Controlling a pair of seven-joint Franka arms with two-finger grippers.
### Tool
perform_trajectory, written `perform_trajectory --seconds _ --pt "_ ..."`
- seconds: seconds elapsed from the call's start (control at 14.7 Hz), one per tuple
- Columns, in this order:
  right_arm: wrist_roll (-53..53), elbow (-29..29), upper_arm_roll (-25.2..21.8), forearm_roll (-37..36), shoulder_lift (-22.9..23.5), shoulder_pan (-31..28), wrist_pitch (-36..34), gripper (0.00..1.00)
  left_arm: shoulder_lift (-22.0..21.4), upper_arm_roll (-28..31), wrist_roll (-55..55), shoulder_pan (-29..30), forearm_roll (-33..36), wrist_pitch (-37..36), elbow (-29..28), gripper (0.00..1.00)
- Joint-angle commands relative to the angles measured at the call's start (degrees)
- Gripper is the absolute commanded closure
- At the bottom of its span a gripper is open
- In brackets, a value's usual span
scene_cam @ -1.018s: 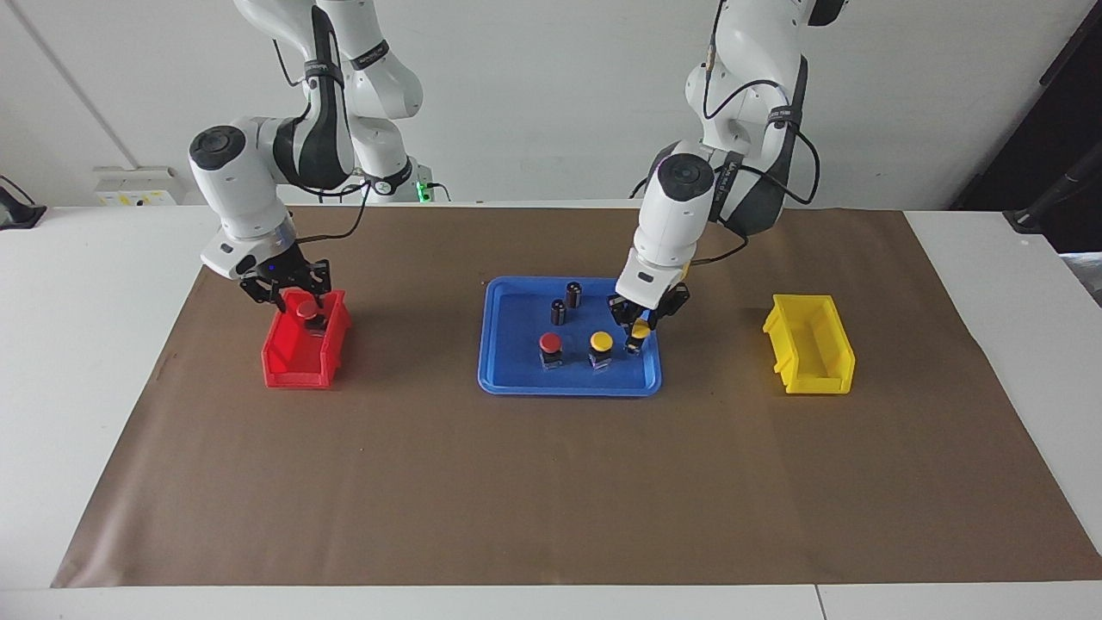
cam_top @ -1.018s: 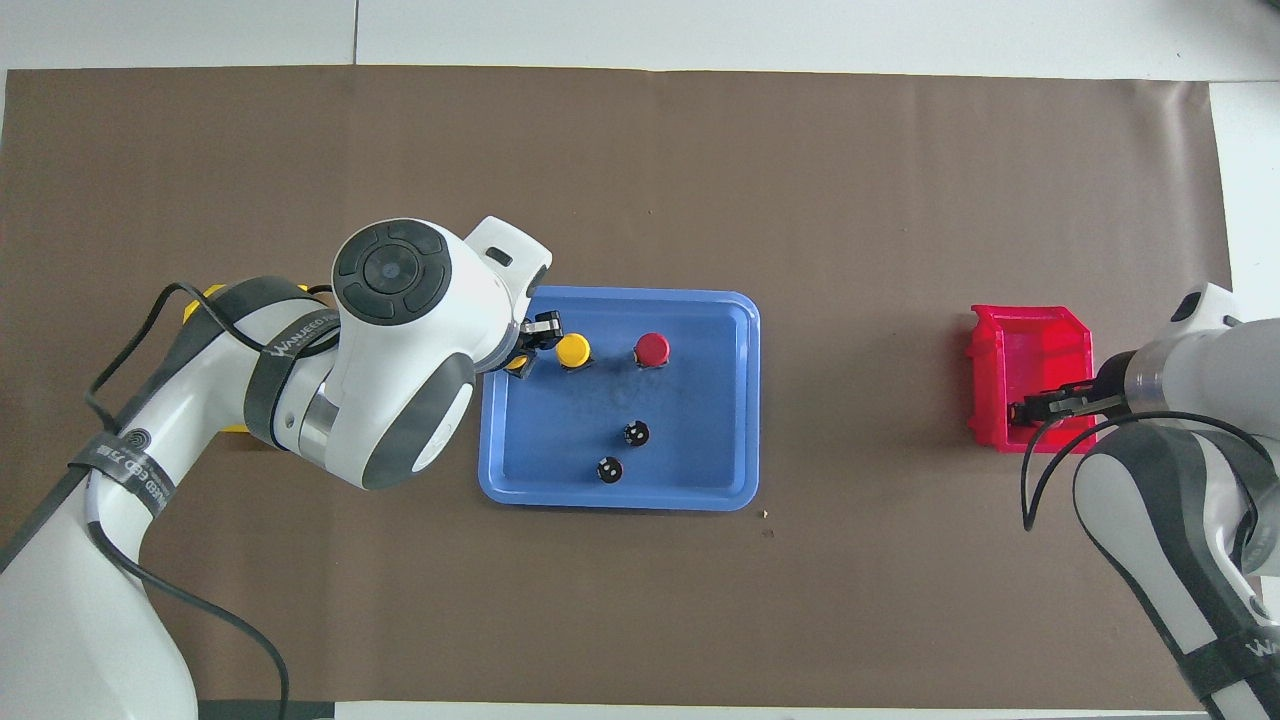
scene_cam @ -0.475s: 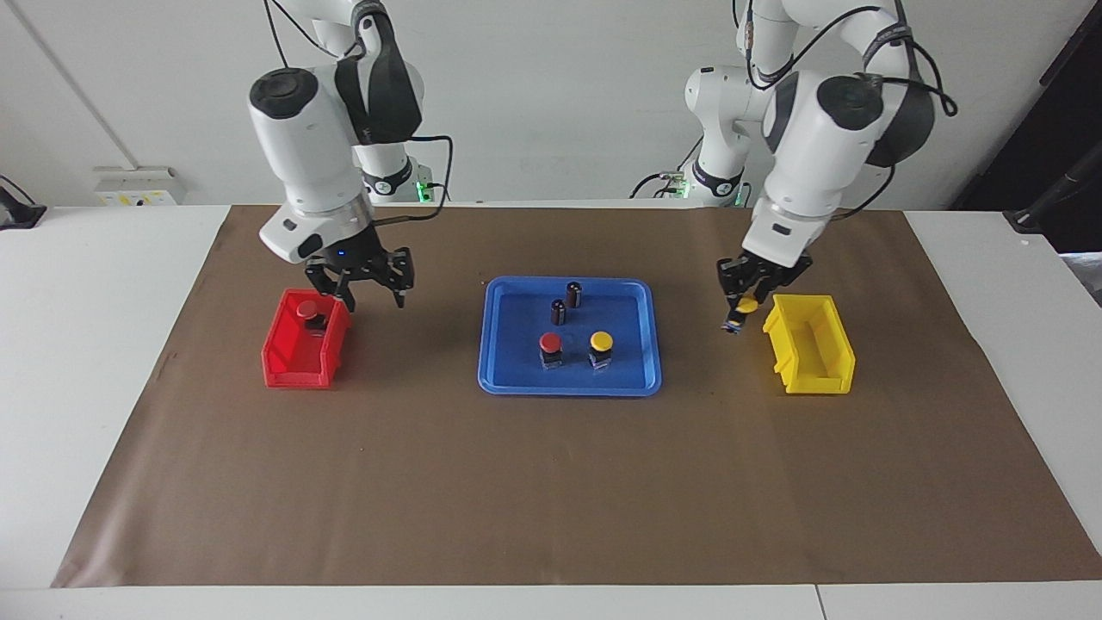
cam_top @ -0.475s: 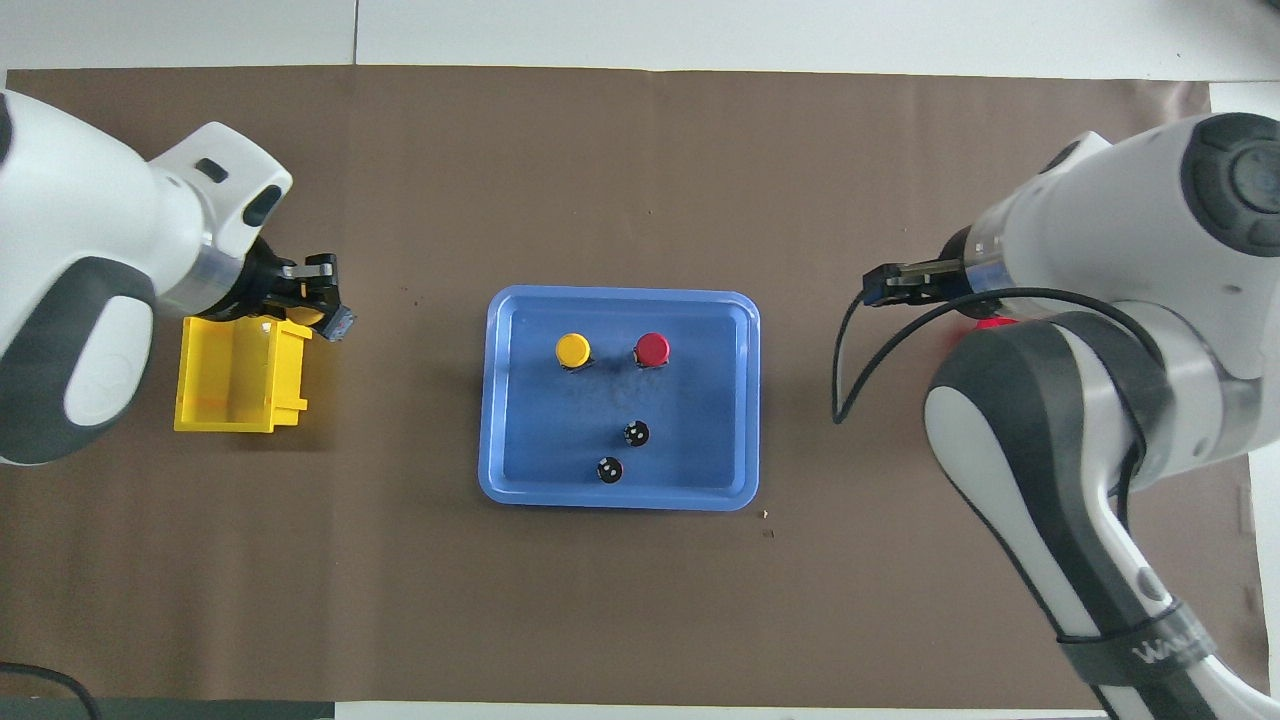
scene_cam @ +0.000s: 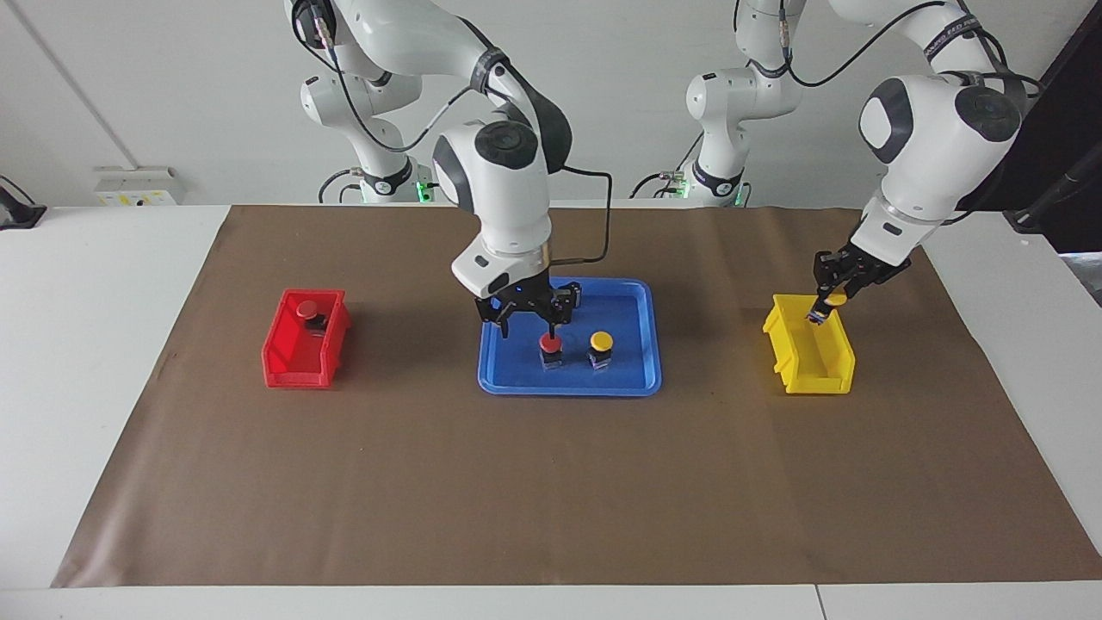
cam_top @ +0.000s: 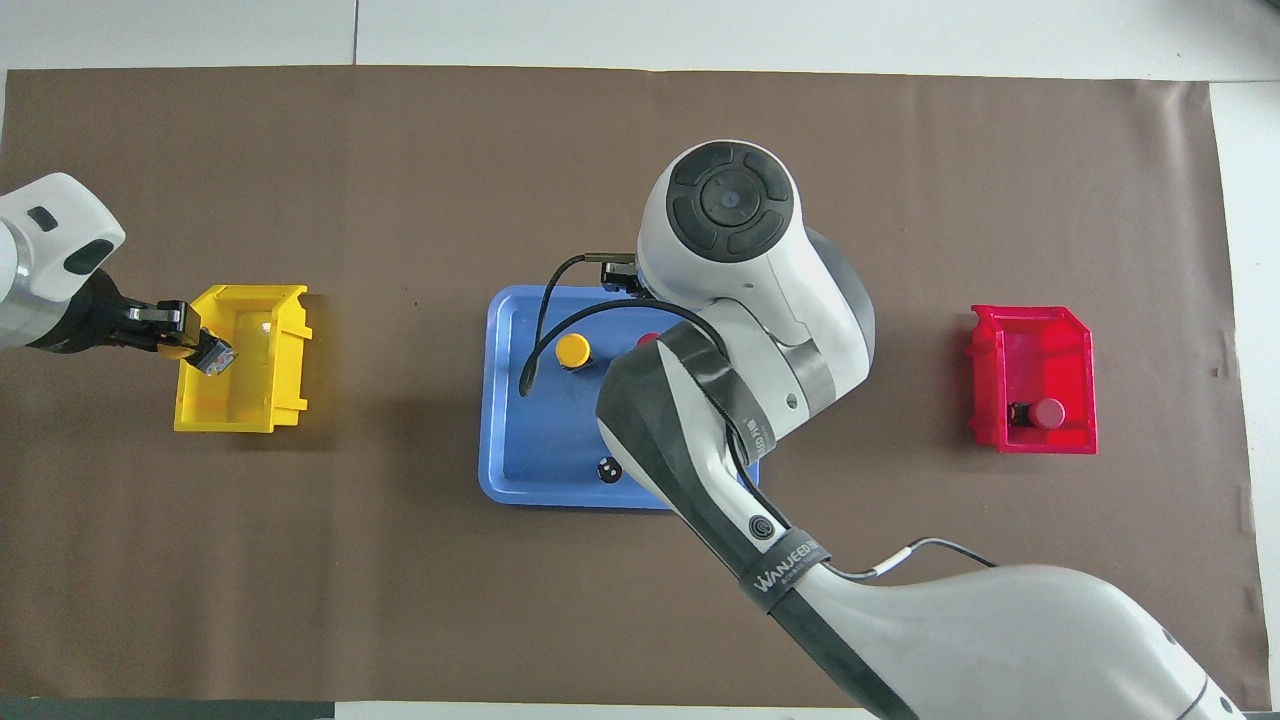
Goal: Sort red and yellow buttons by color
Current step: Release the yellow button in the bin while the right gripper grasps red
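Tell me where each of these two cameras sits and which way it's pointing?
Facing view: high across the table, looking at both robots; most of both arms shows, right claw over the blue tray, left claw over the yellow bin.
Overhead view: above the robots' end, looking steeply down; the right arm covers much of the tray.
Shared: tray, both bins, red bin, half a turn apart.
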Motion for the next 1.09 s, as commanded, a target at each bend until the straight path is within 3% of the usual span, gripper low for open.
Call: perform_trajectory --seconds 0.0,0.27,0.68,0.81,0.88,1.02 --pt "2.45 -1.38 -0.17 -1.17 1.21 1.18 2.31 0.23 -2.49 -0.60 2.30 1.55 -0.86 5.27 -6.40 0.99" --pt "2.63 -9.47 -0.17 -1.26 -0.55 1.44 9.08 0.25 -3.19 -0.60 -0.85 1.91 -0.86 12.64 -14.30 0.99" --pt "2.63 -12.46 -0.17 -1.26 -1.16 2.06 10.58 0.32 -1.61 -0.60 -0.86 2.08 -0.86 19.61 -18.10 0.98" --pt "2.63 -13.17 -0.17 -1.26 -1.34 2.06 10.59 0.38 -1.35 -0.60 -1.04 2.52 -0.86 19.35 -17.76 0.44" --pt "2.54 -13.26 -0.17 -1.26 -1.34 2.06 10.41 0.41 -1.35 -0.60 -1.30 2.52 -0.86 19.00 -17.67 0.40" --pt "2.63 -13.17 -0.17 -1.18 -1.43 2.06 10.32 0.51 -1.35 -0.60 -1.65 2.52 -0.86 18.13 -17.58 0.44"
